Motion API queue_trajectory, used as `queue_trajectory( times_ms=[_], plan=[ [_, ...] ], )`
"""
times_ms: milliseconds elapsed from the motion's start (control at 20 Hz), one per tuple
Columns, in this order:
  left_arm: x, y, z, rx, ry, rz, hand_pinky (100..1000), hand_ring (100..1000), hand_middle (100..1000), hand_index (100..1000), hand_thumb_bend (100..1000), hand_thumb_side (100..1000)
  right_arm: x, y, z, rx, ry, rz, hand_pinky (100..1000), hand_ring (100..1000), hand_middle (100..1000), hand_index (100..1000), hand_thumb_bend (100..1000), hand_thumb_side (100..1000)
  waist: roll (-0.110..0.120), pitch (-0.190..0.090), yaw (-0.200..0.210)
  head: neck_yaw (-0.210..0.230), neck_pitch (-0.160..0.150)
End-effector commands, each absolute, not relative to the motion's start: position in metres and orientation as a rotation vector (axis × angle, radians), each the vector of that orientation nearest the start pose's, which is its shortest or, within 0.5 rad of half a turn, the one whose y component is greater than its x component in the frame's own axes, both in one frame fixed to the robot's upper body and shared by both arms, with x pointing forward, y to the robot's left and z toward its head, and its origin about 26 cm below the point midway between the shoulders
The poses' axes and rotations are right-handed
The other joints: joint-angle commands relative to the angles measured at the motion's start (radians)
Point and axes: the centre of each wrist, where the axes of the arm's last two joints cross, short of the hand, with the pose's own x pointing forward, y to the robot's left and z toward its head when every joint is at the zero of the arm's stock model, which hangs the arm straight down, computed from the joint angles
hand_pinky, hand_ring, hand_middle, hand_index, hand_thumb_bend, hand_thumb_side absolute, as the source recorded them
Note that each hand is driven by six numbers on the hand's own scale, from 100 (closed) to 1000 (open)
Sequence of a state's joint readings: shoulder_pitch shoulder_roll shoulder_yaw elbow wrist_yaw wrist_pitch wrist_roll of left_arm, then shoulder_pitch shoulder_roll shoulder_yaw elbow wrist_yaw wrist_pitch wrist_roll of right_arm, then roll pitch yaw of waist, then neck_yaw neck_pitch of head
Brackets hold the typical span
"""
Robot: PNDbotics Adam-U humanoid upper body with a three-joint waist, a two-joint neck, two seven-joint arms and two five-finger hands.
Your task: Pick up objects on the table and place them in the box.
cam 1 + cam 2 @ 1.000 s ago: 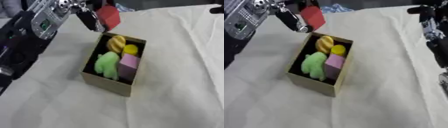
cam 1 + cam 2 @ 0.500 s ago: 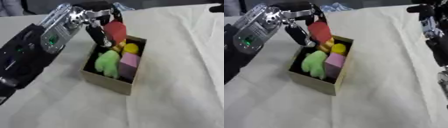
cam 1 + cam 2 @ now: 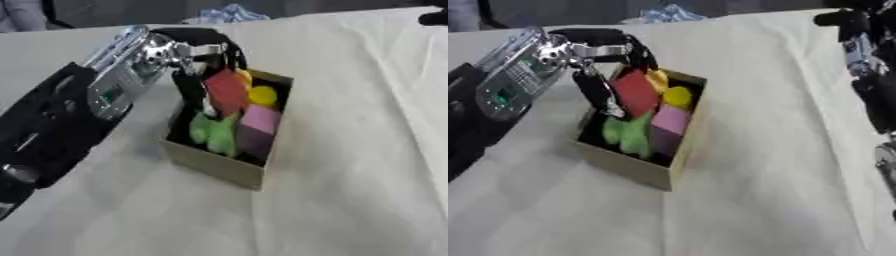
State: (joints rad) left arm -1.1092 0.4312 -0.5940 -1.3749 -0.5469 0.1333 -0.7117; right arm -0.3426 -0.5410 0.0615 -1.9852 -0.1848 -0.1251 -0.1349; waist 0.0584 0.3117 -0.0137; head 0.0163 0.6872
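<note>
A cardboard box [image 3: 219,165] stands on the cloth-covered table. Inside lie a green soft toy [image 3: 214,132], a pink block [image 3: 260,120], a yellow disc [image 3: 262,94] and a bit of an orange thing behind. My left hand [image 3: 197,60] hangs over the box's far left part, thumb and fingers curled onto a red block [image 3: 226,92] that sits low inside the box above the toy. My right arm [image 3: 866,65] shows along the right edge of the right eye view; its hand is too dark and cropped to read.
The table is draped in a cream cloth [image 3: 350,190]. A crumpled blue-white thing [image 3: 229,13] lies at the far edge. Bare cloth spreads right of and in front of the box.
My left hand has carried the red block down from above the box's far corner into the box. The camera has not shifted.
</note>
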Motion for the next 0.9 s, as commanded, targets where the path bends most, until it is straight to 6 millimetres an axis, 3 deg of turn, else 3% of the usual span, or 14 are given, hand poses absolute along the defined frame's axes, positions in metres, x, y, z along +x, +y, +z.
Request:
queue_trajectory(
  times_ms=[50, 350, 450, 500, 600, 750, 900],
  plan=[
    [0.408, 0.112, 0.293, 0.625, -1.445, -1.959, 918, 892, 841, 906, 774, 109, 0.300, -0.275, 0.231, -0.107, -2.427, 0.395, 1000, 757, 754, 832, 100, 524, -0.008, -0.028, -0.001, 0.003, 0.009],
    [0.409, 0.117, 0.293, 0.668, -1.443, -1.961, 913, 889, 845, 912, 800, 166, 0.300, -0.275, 0.231, -0.103, -2.429, 0.386, 1000, 758, 755, 831, 100, 524, -0.008, -0.038, -0.002, 0.006, 0.017],
    [0.407, 0.119, 0.296, 0.686, -1.473, -1.943, 900, 879, 839, 907, 727, 177, 0.300, -0.275, 0.231, -0.104, -2.431, 0.384, 1000, 759, 755, 831, 100, 524, -0.009, -0.041, -0.002, 0.006, 0.018],
    [0.405, 0.122, 0.301, 0.707, -1.506, -1.919, 881, 862, 827, 893, 613, 189, 0.300, -0.275, 0.232, -0.105, -2.433, 0.384, 1000, 760, 756, 831, 100, 524, -0.010, -0.043, -0.001, 0.006, 0.019],
    [0.396, 0.131, 0.315, 0.789, -1.627, -1.810, 838, 821, 789, 859, 487, 311, 0.300, -0.276, 0.233, -0.108, -2.440, 0.382, 1000, 761, 756, 831, 100, 524, -0.012, -0.046, 0.001, 0.006, 0.023],
    [0.375, 0.162, 0.341, 0.954, -1.885, -1.495, 791, 772, 729, 820, 368, 363, 0.300, -0.278, 0.236, -0.119, -2.465, 0.385, 1000, 763, 758, 831, 100, 523, -0.015, -0.049, 0.007, -0.001, 0.027],
    [0.355, 0.199, 0.353, 1.049, -2.071, -1.108, 751, 747, 697, 800, 313, 379, 0.301, -0.278, 0.240, -0.133, -2.489, 0.400, 1000, 765, 759, 831, 100, 524, -0.020, -0.049, 0.014, -0.013, 0.026]
  ],
)
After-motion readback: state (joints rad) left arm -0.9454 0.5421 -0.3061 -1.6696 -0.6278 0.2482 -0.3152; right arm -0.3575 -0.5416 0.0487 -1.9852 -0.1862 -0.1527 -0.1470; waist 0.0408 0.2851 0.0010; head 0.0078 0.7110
